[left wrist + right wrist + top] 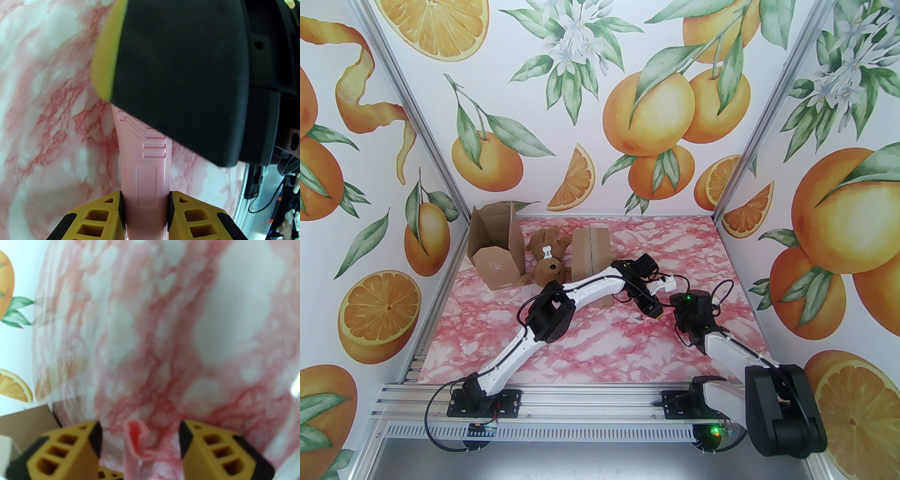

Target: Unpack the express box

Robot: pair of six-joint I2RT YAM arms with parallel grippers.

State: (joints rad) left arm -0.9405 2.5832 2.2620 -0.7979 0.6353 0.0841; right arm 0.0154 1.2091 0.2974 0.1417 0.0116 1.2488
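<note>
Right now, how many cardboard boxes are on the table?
2. An open box stands back left, beside the teddy; a closed box lies right of the teddy, partly behind the left arm. The arms may hide more.

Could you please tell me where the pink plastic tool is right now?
In the left wrist view, the pink tool is clamped in the left gripper over the marble table; its tip lies between the right gripper and its open fingers, touching neither.

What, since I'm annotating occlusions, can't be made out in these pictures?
Pink tool front end: left wrist view, hidden behind a black right finger.
Same tool, right wrist view: blurred, cut by bottom edge.
Closed box near end: top view, behind left arm.
</note>
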